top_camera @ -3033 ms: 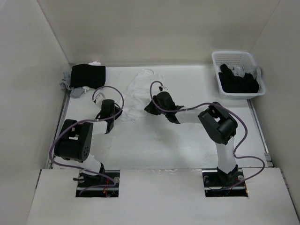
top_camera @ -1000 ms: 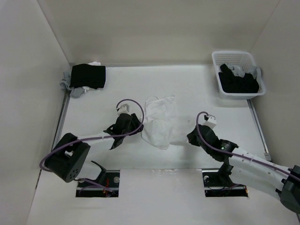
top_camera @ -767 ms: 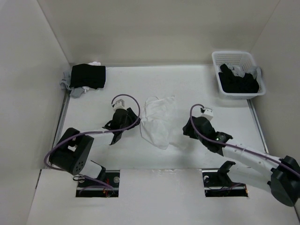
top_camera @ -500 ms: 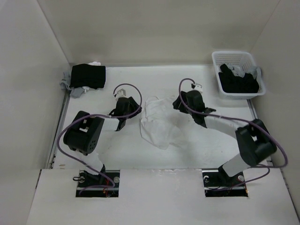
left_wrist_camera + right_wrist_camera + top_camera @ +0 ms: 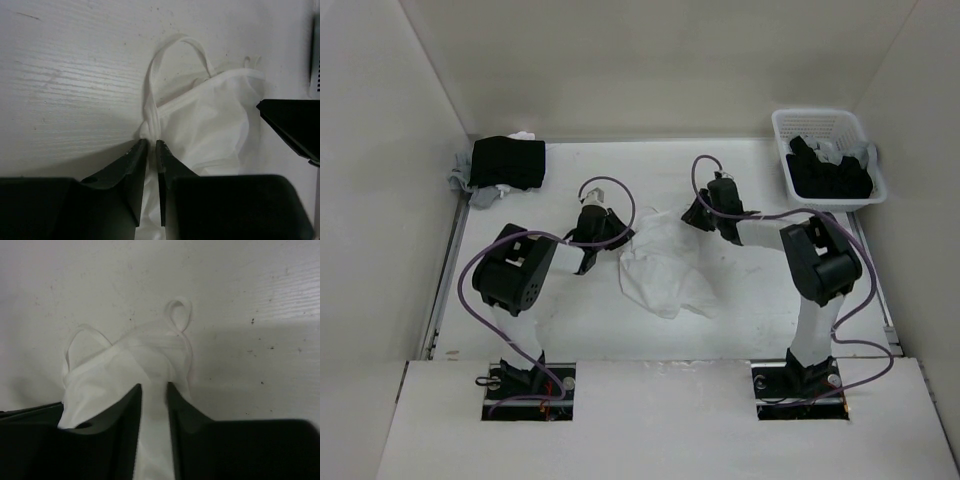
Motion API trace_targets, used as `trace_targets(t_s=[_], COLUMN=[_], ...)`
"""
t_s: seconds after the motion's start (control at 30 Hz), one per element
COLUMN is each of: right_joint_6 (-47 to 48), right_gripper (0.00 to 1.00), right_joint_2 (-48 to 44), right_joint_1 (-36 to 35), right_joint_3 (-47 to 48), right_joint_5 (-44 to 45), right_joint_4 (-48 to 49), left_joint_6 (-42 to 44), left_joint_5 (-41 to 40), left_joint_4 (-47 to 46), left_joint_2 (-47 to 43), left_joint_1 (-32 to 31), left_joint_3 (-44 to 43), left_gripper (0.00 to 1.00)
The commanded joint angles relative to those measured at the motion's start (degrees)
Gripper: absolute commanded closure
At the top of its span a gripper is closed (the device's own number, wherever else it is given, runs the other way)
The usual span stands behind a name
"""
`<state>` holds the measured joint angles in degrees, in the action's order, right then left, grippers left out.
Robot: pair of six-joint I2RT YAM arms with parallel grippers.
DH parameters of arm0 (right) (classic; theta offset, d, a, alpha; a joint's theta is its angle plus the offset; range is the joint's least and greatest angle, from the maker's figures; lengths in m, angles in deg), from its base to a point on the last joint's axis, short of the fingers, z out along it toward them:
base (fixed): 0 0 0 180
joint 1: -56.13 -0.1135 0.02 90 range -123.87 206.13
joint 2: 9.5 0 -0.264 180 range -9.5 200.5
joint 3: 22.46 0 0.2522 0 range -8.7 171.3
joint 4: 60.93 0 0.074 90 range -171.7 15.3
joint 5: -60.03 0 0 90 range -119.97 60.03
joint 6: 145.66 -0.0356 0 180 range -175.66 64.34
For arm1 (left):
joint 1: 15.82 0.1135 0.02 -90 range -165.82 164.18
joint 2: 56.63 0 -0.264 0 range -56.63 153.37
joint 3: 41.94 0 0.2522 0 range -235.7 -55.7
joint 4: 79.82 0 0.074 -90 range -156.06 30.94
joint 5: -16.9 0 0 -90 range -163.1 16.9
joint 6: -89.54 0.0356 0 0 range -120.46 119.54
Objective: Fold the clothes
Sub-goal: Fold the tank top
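Note:
The clothes [image 5: 660, 265] are a thin white garment lying crumpled in the middle of the table. My left gripper [image 5: 610, 232] is at its far left corner. In the left wrist view the jaws [image 5: 151, 142] stand nearly together, shut on a bunched strap end of the clothes [image 5: 215, 120]. My right gripper [image 5: 695, 215] is at the far right corner. In the right wrist view it [image 5: 154, 386] is open, its jaws straddling a fold of the clothes [image 5: 100, 385] with a gap between them.
A black folded stack [image 5: 508, 160] with grey and white pieces lies at the far left corner. A white basket [image 5: 780, 125] at the far right holds black and grey garments [image 5: 830, 172]. White walls enclose the table on three sides.
Both arms have moved from the near side of the clothes to their far edge. The left jaws have closed on the strap corner. The right jaws let go, opened wide and are narrowing over a fold.

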<state>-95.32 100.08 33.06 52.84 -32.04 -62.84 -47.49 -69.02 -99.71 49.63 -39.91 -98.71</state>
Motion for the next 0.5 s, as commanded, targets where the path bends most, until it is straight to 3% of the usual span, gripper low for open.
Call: trace_targets(t_s=[0.0,0.07,0.13,0.3,0.47], right_joint_6=[-2.61,-2.96,-2.97,-1.13,0.81], right_gripper=[0.75,0.9,0.98,1.0,1.0], right_joint_2=[0.72,-0.06,-1.99,-12.44,-29.21], right_joint_1=[-0.44,-0.44,-0.44,-1.05,-3.51], right_joint_3=[2.27,2.18,2.1,-2.03,-9.06], right_joint_5=[-1.81,-0.75,-0.49,2.5,5.23], right_joint_4=[1.15,2.81,4.04,7.48,7.22], left_joint_6=[-0.43,-0.96,-2.01,-3.34,-1.67], left_joint_5=[2.43,2.08,1.38,-0.82,-4.07], left_joint_4=[-1.16,-1.68,-2.3,-0.63,3.5], left_joint_2=[1.32,0.62,-1.65,-13.07,-27.13], left_joint_1=[-0.2,-0.29,-0.29,-0.2,-1.34], left_joint_3=[-1.99,-2.17,-2.17,-2.35,-1.82], left_gripper=[0.92,0.96,0.98,1.0,1.0])
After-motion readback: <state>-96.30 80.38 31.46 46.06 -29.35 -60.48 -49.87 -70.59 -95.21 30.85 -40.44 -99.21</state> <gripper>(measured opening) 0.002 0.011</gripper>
